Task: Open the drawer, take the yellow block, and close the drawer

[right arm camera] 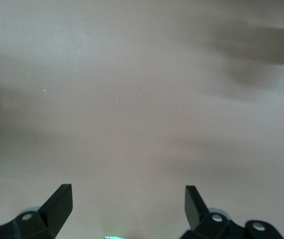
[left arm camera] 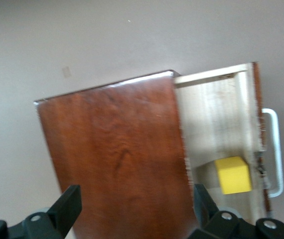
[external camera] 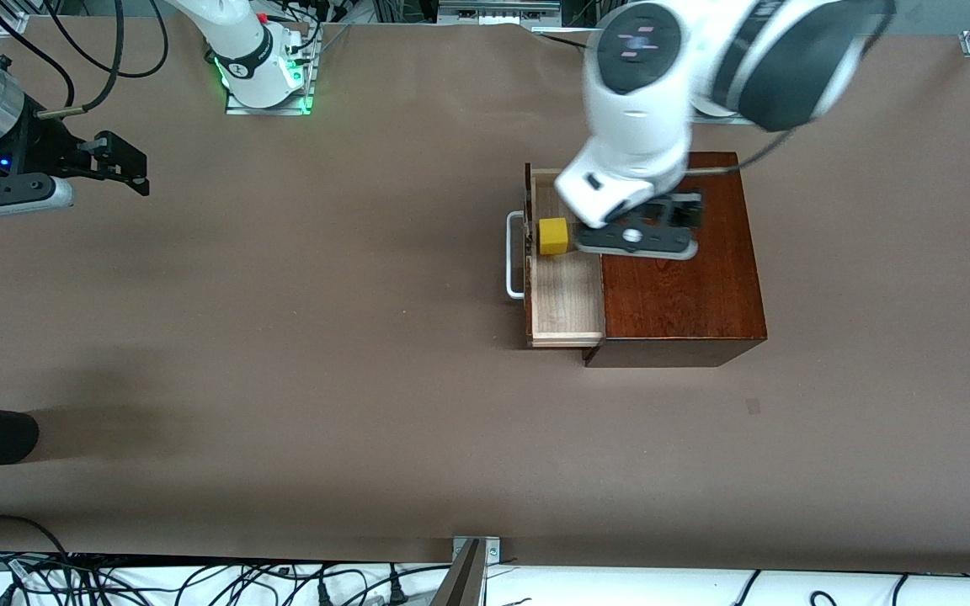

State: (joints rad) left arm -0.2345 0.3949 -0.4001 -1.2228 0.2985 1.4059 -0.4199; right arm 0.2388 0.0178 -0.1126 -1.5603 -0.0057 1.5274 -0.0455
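**Drawer open, yellow block waiting inside, left gripper hanging over the box**

A glossy reddish-brown wooden box is sitting on a brown table. Its drawer is standing pulled out toward the right arm's end of the table, showing a pale wood floor and a white U-shaped bar handle on its dark front.

The yellow block, a small plain cube, is lying inside the drawer, close against the drawer front and beside the handle.

The left gripper is hanging over the box top, just beside the open drawer, with its two fingers spread wide and holding nothing. The block is sitting off to one side of the fingers, not between them.

The right gripper is waiting over bare table, well apart from the box at the right arm's end, its fingers also spread wide and empty.

The block is looking rigid, light and smooth-faced, so it should be taking a firm pinch without crushing, though it could be slipping if caught on a corner. The best hold is probably on two opposite flat faces, coming from above. The drawer front is standing very near one face, leaving little room for a finger there.
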